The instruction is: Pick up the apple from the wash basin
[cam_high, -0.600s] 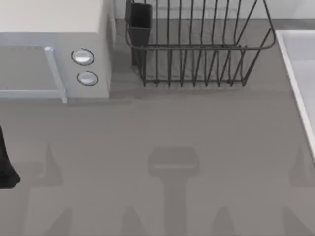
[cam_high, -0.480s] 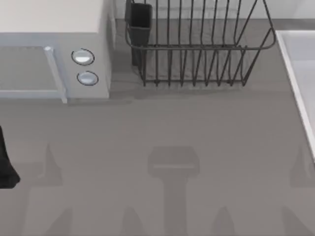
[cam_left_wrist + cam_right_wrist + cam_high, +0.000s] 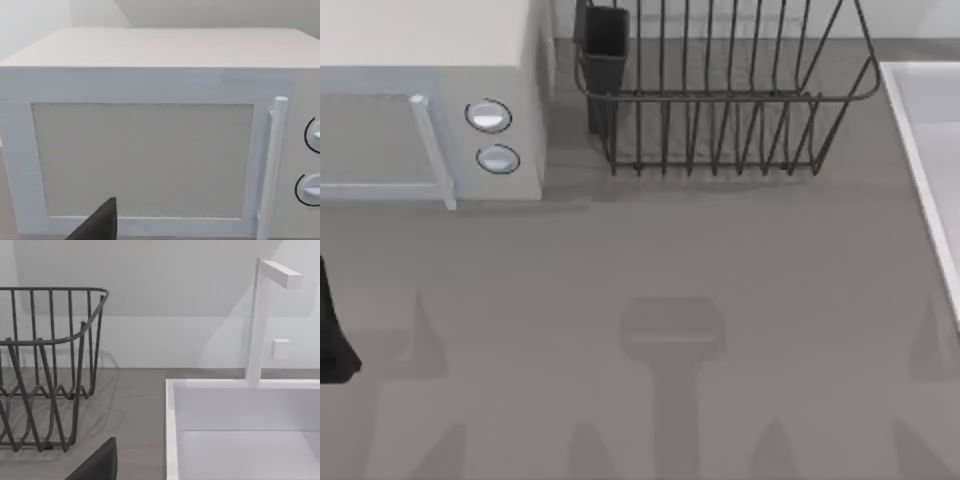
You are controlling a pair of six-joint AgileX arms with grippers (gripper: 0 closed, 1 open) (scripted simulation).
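2 arms are set at the worktop, and the reach toward the apple is judged not yet begun. The wash basin is placed at the worktop's right edge, beside the wire dish rack, with a white tap raised at its back rim. The apple's place cannot be told: it is presumed to lie on the basin floor, hidden below the near rim. The right gripper is seen as a dark wedge in its wrist view, held short of the basin and faced toward it; whether it is open or closed cannot be told. The left gripper is parked at the left side, faced toward the microwave, and its state cannot be told either. For the step to be done well, the right gripper should be chosen, since the basin is on its side. It should be lifted above the raised rim before being carried over, so that neither the rim nor the rack wires are struck, and the tap should be given room. The fruit should be located before any descent is made. Being round and glossy, it is likely to roll or slip, so the gripper should be opened wide, centred over it, lowered straight, and closed gently across its widest part.
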